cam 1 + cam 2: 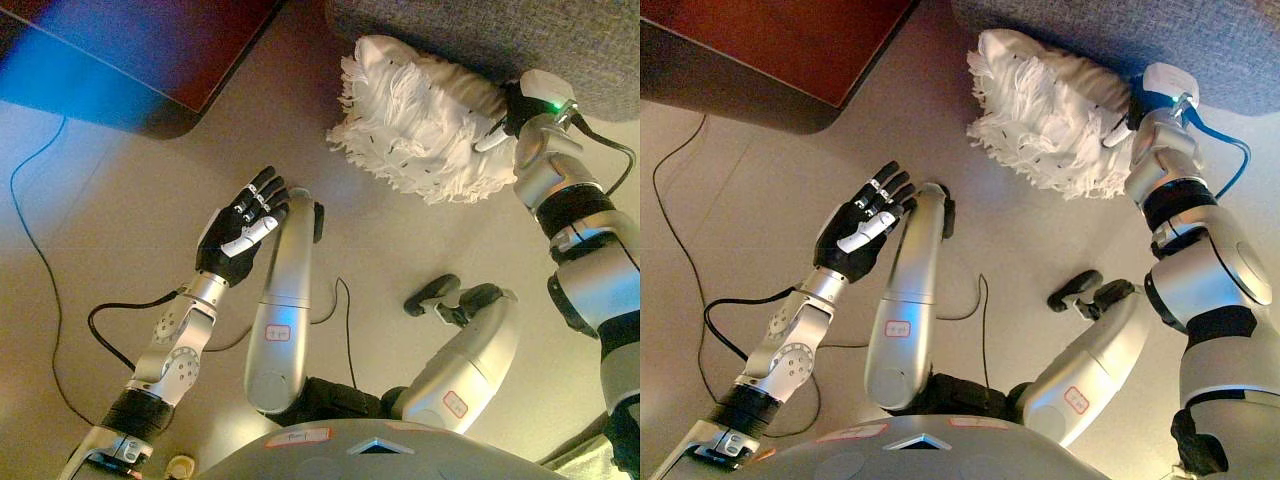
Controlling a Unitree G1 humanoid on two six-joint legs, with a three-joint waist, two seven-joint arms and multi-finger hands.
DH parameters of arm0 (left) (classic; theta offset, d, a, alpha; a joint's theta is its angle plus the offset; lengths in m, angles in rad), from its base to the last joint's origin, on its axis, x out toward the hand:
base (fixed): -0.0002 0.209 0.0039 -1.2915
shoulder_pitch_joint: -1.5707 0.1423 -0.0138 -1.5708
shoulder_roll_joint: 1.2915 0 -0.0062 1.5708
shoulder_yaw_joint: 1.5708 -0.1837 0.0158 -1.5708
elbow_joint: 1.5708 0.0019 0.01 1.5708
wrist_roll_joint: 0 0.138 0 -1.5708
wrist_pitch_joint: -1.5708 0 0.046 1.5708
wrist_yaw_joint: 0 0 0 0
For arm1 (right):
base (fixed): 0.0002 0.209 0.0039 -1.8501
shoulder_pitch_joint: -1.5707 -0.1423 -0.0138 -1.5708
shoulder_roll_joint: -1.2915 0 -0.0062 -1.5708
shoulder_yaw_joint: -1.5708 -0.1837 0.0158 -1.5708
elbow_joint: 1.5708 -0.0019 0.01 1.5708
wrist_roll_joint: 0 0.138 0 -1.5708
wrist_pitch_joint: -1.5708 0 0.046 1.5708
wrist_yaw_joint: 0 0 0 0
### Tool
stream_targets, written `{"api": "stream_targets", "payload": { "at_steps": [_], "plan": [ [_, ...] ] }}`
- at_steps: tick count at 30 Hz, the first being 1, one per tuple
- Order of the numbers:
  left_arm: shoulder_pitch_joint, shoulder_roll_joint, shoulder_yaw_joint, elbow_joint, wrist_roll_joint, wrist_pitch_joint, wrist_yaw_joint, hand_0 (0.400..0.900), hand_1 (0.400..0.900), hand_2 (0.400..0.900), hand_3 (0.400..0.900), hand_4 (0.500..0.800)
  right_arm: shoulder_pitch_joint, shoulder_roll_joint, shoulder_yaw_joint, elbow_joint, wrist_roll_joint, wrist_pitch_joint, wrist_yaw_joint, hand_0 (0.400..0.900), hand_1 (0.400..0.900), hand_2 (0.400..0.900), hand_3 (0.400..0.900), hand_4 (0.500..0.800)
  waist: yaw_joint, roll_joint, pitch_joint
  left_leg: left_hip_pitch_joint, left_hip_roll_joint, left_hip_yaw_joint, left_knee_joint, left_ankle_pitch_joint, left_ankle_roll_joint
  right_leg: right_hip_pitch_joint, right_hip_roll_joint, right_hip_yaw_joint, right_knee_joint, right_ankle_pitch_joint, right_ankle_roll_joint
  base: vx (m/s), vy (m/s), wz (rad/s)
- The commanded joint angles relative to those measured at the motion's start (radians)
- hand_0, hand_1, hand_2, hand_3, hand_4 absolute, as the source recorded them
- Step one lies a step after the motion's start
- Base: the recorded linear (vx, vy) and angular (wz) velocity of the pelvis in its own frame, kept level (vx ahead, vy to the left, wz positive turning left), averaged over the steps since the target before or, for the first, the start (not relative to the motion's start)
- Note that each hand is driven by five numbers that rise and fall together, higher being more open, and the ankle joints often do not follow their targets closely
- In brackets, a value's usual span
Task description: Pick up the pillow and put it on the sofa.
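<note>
Floor and sofa edge

Beige floor (pixel 120 190) under me. White fringed pillow (pixel 420 125) lies on it, touching the grey sofa (pixel 470 30) base. Dark red-brown furniture (pixel 170 50) stands on the floor, upper left.

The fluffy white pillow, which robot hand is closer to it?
Right. The right hand is against the pillow by the sofa; the left hand hovers apart, fingers straight.

We found no text, label, number or sign that we could read anywhere in either view.
</note>
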Motion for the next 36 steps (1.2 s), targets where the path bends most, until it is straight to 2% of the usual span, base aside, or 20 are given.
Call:
{"api": "stream_targets", "payload": {
  "at_steps": [1,3,4,5,16,22,26,29,34,36],
  "plan": [
    [-0.002,-0.012,-0.027,-0.105,0.007,-0.02,-0.02,0.9,0.9,0.9,0.9,0.8,-0.068,-0.017,-0.009,0.062,0.035,0.048,0.084,0.9,0.9,0.9,0.9,0.8,0.056,0.059,-0.002,0.055,0.025,-0.048,0.094,-0.09,0.052,-0.069,0.037,-0.004,-0.004,0.057,-0.062,0.03,-0.005,0.04],
    [0.001,-0.014,-0.026,-0.107,0.011,-0.016,-0.014,0.9,0.9,0.9,0.9,0.8,-0.065,-0.013,-0.014,0.073,0.045,0.06,0.113,0.9,0.9,0.9,0.9,0.8,0.059,0.06,-0.002,0.055,0.025,-0.05,0.095,-0.086,0.053,-0.066,0.037,-0.002,-0.002,0.058,-0.063,0.02,-0.007,0.03],
    [0.001,-0.013,-0.025,-0.107,0.009,-0.015,-0.012,0.9,0.9,0.9,0.9,0.8,-0.062,-0.011,-0.016,0.079,0.056,0.059,0.111,0.633,0.633,0.633,0.633,0.64,0.059,0.061,-0.002,0.057,0.026,-0.05,0.093,-0.083,0.053,-0.063,0.038,-0.003,-0.002,0.058,-0.064,0.0,0.0,0.0],
    [0.001,-0.012,-0.025,-0.108,0.009,-0.016,-0.009,0.9,0.9,0.9,0.9,0.8,-0.061,-0.006,-0.019,0.083,0.067,0.055,0.104,0.4,0.4,0.4,0.4,0.5,0.06,0.061,-0.002,0.058,0.028,-0.049,0.092,-0.081,0.054,-0.061,0.038,-0.003,-0.002,0.059,-0.064,0.0,0.0,0.0],
    [0.011,-0.019,-0.018,-0.118,0.021,-0.012,-0.01,0.9,0.9,0.9,0.9,0.8,-0.031,0.016,-0.11,0.045,0.309,-0.029,0.019,0.4,0.4,0.4,0.4,0.5,0.052,0.065,-0.002,0.086,0.042,-0.038,0.052,-0.061,0.059,-0.029,0.049,-0.01,-0.036,0.073,-0.066,0.0,0.001,-0.02],
    [0.026,-0.021,-0.007,-0.132,0.023,-0.019,0.01,0.9,0.9,0.9,0.9,0.8,0.027,0.032,-0.201,-0.063,0.504,-0.082,-0.014,0.4,0.4,0.4,0.4,0.5,0.037,0.059,-0.002,0.137,0.059,-0.021,-0.004,-0.038,0.055,0.02,0.06,-0.021,-0.093,0.099,-0.065,-0.01,0.0,-0.07],
    [0.025,-0.022,0.008,-0.141,0.03,-0.02,0.022,0.9,0.9,0.9,0.9,0.8,0.084,0.043,-0.254,-0.175,0.586,-0.112,-0.022,0.4,0.4,0.4,0.4,0.5,0.024,0.048,-0.002,0.206,0.074,-0.003,-0.111,0.006,0.049,0.087,0.067,-0.04,-0.191,0.143,-0.061,-0.01,-0.016,-0.08],
    [0.032,-0.023,0.023,-0.152,0.023,-0.015,0.041,0.9,0.9,0.9,0.9,0.8,0.134,0.033,-0.274,-0.305,0.614,-0.119,-0.031,0.4,0.4,0.4,0.4,0.5,0.012,0.032,-0.002,0.273,0.087,0.016,-0.227,0.049,0.041,0.163,0.073,-0.066,-0.294,0.188,-0.056,0.0,-0.023,-0.12],
    [0.045,-0.028,0.063,-0.149,0.007,0.021,0.085,0.9,0.9,0.9,0.9,0.8,0.234,0.017,-0.326,-0.514,0.64,-0.161,-0.038,0.4,0.4,0.4,0.4,0.5,0.001,-0.019,-0.002,0.428,0.079,0.059,-0.461,0.119,0.034,0.347,0.082,-0.165,-0.528,0.28,-0.029,0.03,-0.047,-0.1],
    [0.047,-0.042,0.082,-0.142,-0.01,0.043,0.134,0.9,0.9,0.9,0.9,0.8,0.288,0.017,-0.352,-0.598,0.671,-0.178,-0.03,0.4,0.4,0.4,0.4,0.5,-0.005,-0.047,-0.002,0.512,0.073,0.081,-0.551,0.144,0.032,0.44,0.092,-0.204,-0.639,0.319,-0.016,0.07,-0.077,-0.14]
  ]
}}
